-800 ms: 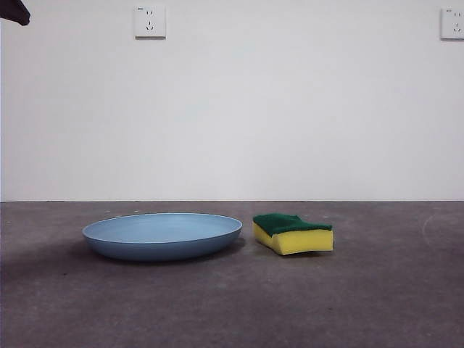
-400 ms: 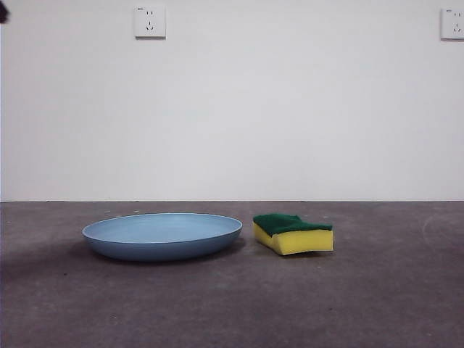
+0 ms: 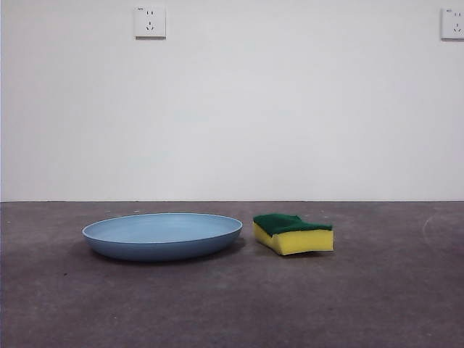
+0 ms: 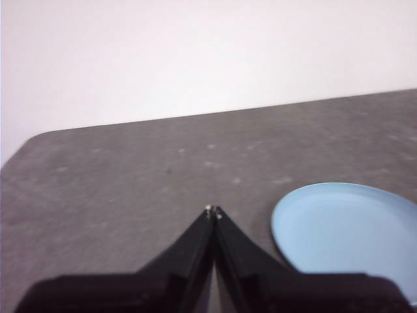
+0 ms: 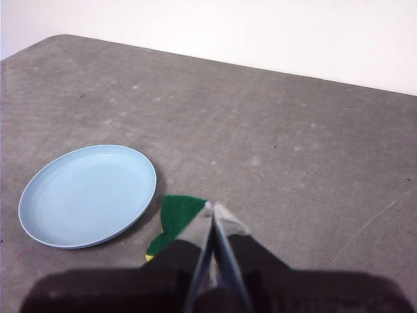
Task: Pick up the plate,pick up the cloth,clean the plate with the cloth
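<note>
Resting flat on the grey table (image 3: 232,304), the light-blue plate (image 3: 162,235) has the cloth (image 3: 293,233), a yellow sponge with its green face up, just beside it at three o'clock in the front view, not touching. The left gripper (image 4: 213,210) hangs high, well away from the plate, with jaws closed and empty. The right gripper (image 5: 212,207) hangs high, well short of the cloth, jaws pressed together, holding nothing.

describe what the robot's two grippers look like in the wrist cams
Left gripper: two matte black wedge-shaped jaws tapering to a fine point with tiny pale tips. Right gripper: the same black tapered jaws, tips looking greyish-white. No cables or markings are visible on either.
</note>
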